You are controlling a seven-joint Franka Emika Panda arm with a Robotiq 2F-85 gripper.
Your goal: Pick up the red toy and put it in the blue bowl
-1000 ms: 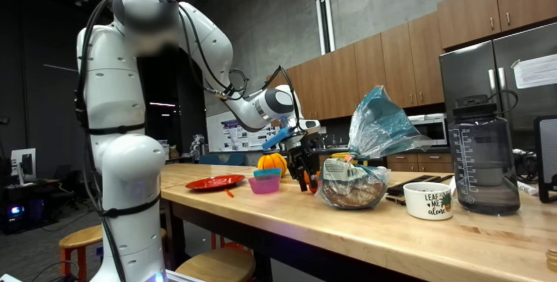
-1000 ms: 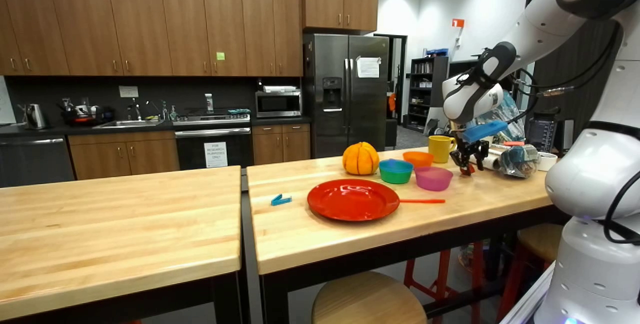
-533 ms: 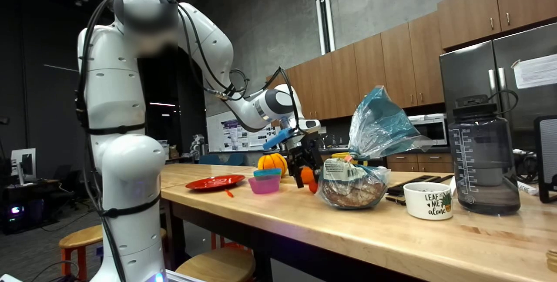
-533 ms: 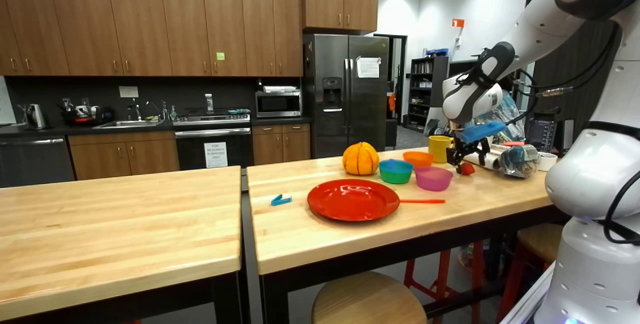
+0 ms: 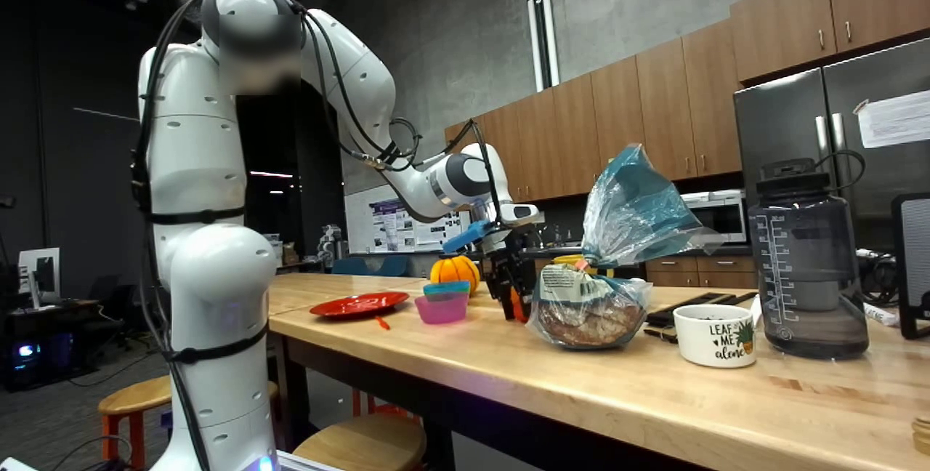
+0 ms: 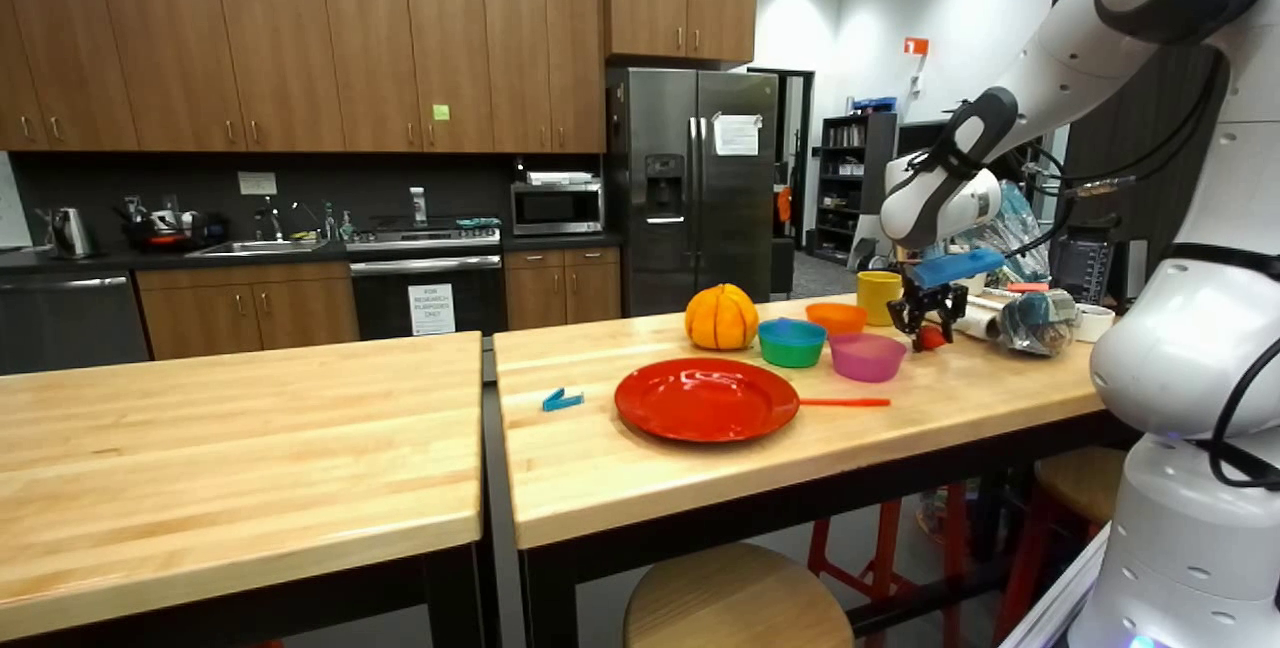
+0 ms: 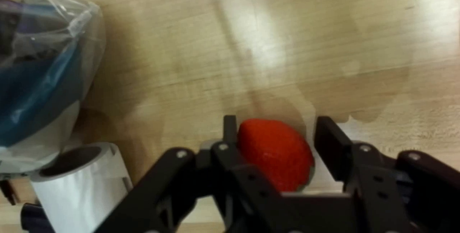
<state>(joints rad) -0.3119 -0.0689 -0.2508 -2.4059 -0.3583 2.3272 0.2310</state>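
Observation:
The red toy (image 7: 275, 150), rounded like a strawberry with a bit of green at one edge, lies on the wooden table. It also shows low at my fingers in an exterior view (image 6: 932, 338). My gripper (image 7: 276, 121) is open, with the toy between its fingers. The toy sits close to the left finger; whether they touch I cannot tell. A gap shows between the toy and the right finger (image 7: 332, 146). The blue bowl (image 6: 790, 346), teal and round, stands left of the gripper in an exterior view; its rim shows behind the pink bowl in an exterior view (image 5: 445, 287).
The pink bowl (image 6: 867, 360), orange bowl (image 6: 836, 316) and yellow mug (image 6: 878, 298) stand close to the gripper. Bagged bread (image 5: 585, 315) and a white roll (image 7: 81, 193) lie on its other side. A red plate (image 6: 705, 398) and orange pumpkin (image 6: 721, 318) lie further off.
My gripper came down a little and shifted sideways, with the toy between its fingers. The bowls have not moved.

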